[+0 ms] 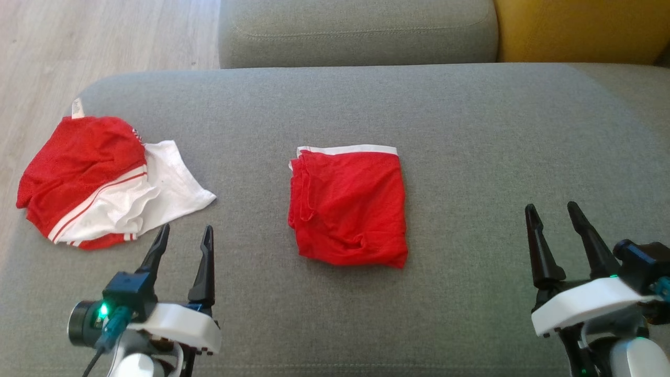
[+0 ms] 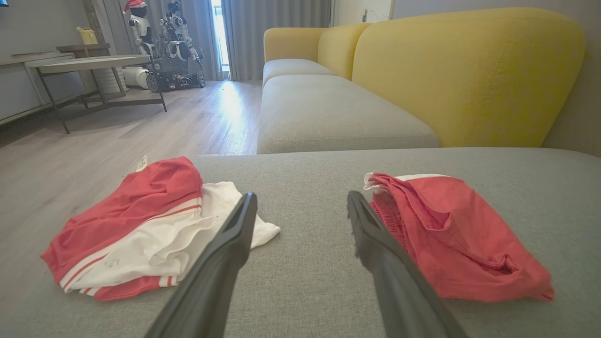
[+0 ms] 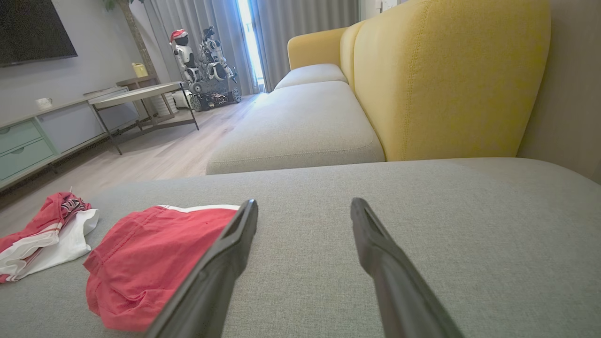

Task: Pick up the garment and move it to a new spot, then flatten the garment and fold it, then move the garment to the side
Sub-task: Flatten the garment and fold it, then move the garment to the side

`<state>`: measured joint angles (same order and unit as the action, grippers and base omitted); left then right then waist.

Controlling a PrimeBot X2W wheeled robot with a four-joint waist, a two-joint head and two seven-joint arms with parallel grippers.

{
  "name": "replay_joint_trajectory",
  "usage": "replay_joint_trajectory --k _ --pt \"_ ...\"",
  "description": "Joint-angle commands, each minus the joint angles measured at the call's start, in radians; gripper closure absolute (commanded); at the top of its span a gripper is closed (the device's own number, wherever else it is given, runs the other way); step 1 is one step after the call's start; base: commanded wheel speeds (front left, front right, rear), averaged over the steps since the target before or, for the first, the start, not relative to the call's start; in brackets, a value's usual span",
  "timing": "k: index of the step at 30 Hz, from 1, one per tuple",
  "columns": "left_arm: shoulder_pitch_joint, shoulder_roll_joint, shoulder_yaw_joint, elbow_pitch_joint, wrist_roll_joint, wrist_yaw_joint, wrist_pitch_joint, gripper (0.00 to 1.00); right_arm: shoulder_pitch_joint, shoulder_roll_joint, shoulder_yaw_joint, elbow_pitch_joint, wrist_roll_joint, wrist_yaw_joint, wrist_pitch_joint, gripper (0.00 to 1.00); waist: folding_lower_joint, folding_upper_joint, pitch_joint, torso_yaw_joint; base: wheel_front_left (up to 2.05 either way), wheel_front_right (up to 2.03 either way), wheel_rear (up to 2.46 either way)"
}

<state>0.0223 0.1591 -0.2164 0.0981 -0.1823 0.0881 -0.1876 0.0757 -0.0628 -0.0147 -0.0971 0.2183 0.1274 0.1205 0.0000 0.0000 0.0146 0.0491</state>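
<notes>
where folded garment point(image 1: 348, 209) lies, cushion point(image 1: 497, 157) all around — edges well apart

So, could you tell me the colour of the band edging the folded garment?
The band is white, on the red folded garment; head view shows it best.

A grey cushion point(image 1: 471, 131) spreads wide. Beyond its far edge sits a second grey seat point(image 1: 356, 31), with a yellow backrest point(image 1: 576, 29) at the far right corner. Wood floor point(image 1: 104, 36) runs past the left edge. Across the room stand a table point(image 2: 89, 63), two robots point(image 2: 164, 42), curtains point(image 2: 277, 19), a TV point(image 3: 33, 28) and a cabinet point(image 3: 28, 141).
</notes>
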Motion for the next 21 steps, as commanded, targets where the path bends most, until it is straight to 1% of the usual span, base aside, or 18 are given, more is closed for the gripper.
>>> replay_joint_trajectory --k 1,15,21 --pt "-0.042 0.02 0.031 -0.036 -0.006 0.004 -0.004 0.0 -0.028 -0.002 0.022 -0.045 -0.011 0.003 -0.001 0.0 0.0 0.0 0.001 0.0 0.0 0.0 0.0" --pt "-0.058 0.027 0.017 -0.027 -0.004 0.011 -0.012 0.0 -0.036 -0.004 0.022 -0.043 -0.026 0.003 -0.003 0.0 0.0 0.0 0.012 0.009 0.0 0.0 0.0" --pt "-0.104 0.023 -0.001 -0.034 0.001 0.003 -0.019 0.0 -0.068 -0.029 0.036 -0.046 -0.057 0.003 0.016 0.0 0.0 0.0 0.064 0.042 0.0 0.0 0.0"
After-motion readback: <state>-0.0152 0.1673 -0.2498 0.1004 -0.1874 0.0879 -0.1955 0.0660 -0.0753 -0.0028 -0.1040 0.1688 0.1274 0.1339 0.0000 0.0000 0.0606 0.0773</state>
